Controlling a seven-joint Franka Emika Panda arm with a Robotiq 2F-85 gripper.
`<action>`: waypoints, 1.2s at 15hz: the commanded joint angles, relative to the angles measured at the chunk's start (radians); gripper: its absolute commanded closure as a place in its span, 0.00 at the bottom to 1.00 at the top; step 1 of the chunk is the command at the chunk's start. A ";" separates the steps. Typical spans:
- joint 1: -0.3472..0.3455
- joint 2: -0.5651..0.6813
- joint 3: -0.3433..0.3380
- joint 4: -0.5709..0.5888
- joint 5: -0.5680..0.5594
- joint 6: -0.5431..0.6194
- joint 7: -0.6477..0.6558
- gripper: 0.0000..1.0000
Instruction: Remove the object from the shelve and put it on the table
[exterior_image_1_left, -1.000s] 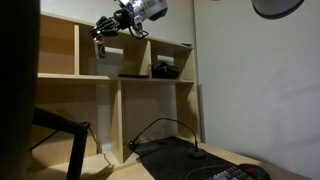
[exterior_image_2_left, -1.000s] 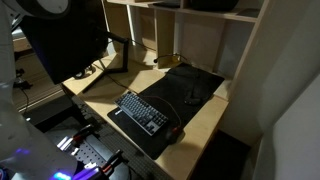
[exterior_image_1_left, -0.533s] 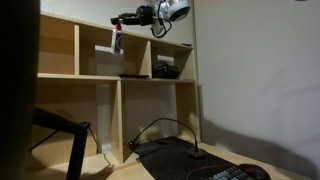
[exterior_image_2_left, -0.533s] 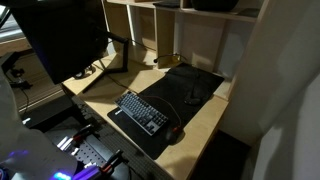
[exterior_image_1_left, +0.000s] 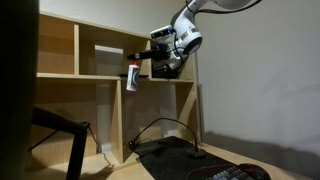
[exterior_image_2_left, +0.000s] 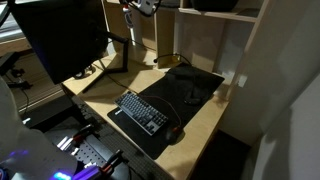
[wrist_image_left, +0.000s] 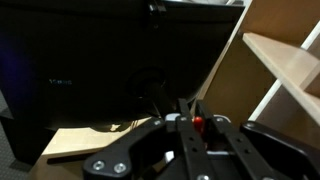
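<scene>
The small white cylindrical object with a red top end hangs upright in the air, pinched at its top end by the gripper (exterior_image_1_left: 140, 74). It is out of the light wooden shelf unit (exterior_image_1_left: 60, 75), just in front of the middle board's edge. The pale wooden table (exterior_image_1_left: 112, 168) lies well below, at its 6 o'clock. In the wrist view only a red bit of the object (wrist_image_left: 198, 124) shows, at 5 o'clock from centre.

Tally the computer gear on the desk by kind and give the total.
keyboard: 1
mouse: 1
monitor: 1
desk mat: 1
Total: 4
</scene>
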 joint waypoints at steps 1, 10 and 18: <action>0.053 -0.001 -0.063 -0.047 0.008 -0.009 -0.006 0.87; 0.121 0.083 -0.111 -0.209 -0.018 0.269 -0.091 0.97; 0.131 0.209 -0.107 -0.208 0.092 0.357 -0.139 0.87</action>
